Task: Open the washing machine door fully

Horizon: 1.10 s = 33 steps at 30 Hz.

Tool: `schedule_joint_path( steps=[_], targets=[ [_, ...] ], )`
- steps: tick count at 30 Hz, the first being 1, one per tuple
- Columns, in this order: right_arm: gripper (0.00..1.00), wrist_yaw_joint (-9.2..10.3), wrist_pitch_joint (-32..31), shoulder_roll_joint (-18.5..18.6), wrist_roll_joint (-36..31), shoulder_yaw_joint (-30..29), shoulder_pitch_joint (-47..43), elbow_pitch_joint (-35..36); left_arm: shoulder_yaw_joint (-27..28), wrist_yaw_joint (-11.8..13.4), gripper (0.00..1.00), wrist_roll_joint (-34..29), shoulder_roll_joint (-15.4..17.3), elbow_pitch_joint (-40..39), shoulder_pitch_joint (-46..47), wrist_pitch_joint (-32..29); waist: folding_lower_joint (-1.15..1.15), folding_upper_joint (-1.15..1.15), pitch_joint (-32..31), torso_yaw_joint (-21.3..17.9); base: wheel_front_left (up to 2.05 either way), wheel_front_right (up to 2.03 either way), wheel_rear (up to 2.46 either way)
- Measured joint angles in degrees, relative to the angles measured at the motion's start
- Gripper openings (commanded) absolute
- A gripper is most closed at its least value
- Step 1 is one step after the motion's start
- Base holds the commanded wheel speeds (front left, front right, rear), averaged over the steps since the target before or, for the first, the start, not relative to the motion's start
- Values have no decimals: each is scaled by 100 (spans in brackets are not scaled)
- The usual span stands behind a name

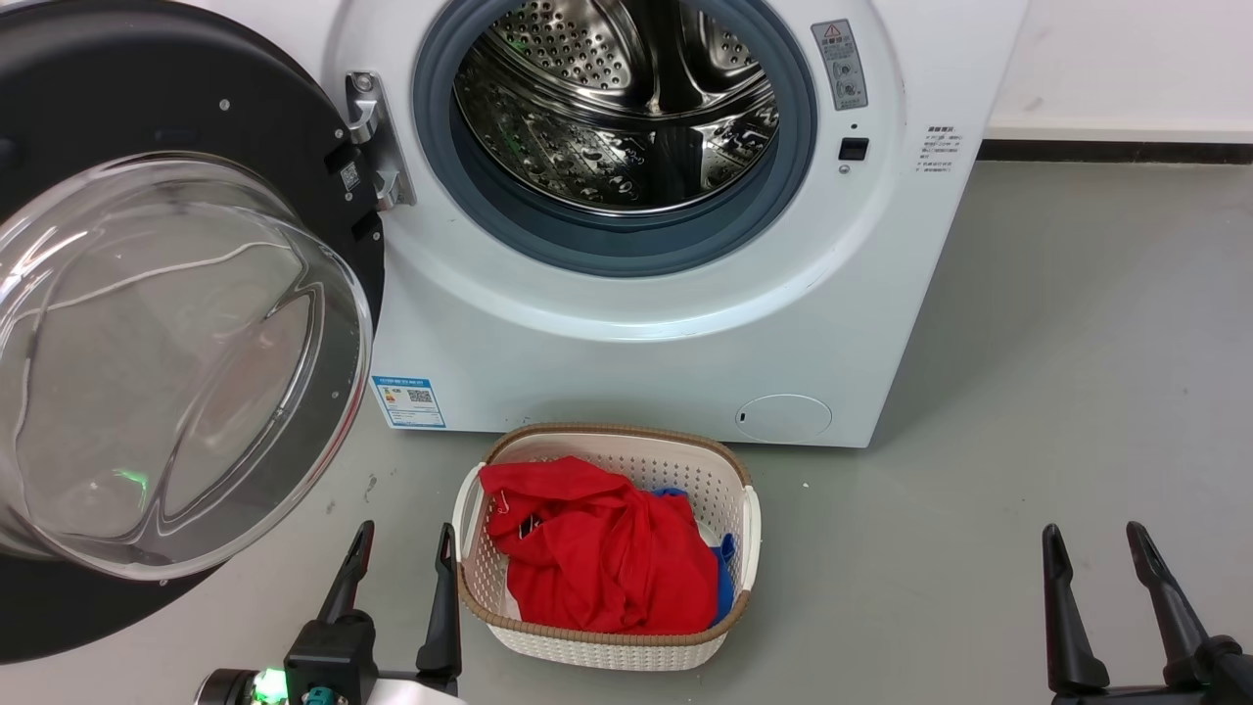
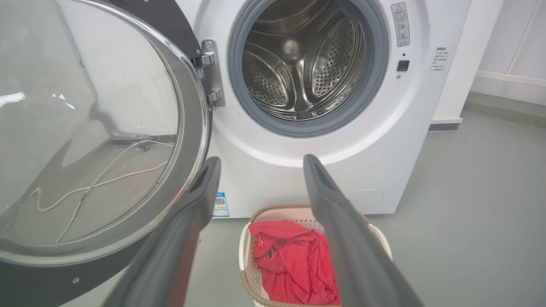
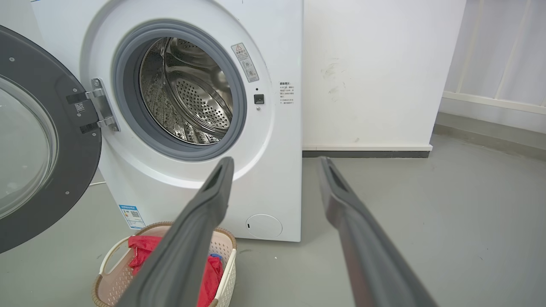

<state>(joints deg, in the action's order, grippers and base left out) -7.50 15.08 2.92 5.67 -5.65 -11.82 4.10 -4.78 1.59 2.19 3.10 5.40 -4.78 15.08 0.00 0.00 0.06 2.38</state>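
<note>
Surface finishes
The washing machine door [image 1: 147, 88] is showing a glossy black rim around clear glass; the drum [image 1: 587, 127] is gleaming perforated steel.

floor [image 1: 1077, 392]: smooth grey, running back to a white wall [image 1: 1126, 59] with a dark skirting strip [image 1: 1116, 151].
washing machine [image 1: 636, 362]: stands on the floor.
laundry basket [image 1: 597, 648]: white woven, brown rim, on the floor just in front of the machine's lower edge.
cable [image 2: 106, 177]: thin, white, lying in loose curves on the floor left of the machine.
</note>
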Motion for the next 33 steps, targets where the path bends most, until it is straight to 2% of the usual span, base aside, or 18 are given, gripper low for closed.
schedule_joint_path(
  steps=[6,7,13,33],
  targets=[
    [100,1,0,0,1,3,-1,-5,7,46,100,-1,-5,23,-3,0,0,0,-4,-6,0,0,0],
    [0,0,0,0,0,3,0,-9,4,53,0,-1,-7,25,-3,-1,0,0,-3,-5,0,0,0],
    [0,0,-19,-7,14,26,-19,-324,-19,44,0,41,-12,326,-134,-37,0,0,-4,-7,0,0,0],
    [0,1,-442,55,2303,143,331,-703,181,-189,0,2349,11,498,73,-519,0,0,-1,-44,0,0,0]
  ],
)
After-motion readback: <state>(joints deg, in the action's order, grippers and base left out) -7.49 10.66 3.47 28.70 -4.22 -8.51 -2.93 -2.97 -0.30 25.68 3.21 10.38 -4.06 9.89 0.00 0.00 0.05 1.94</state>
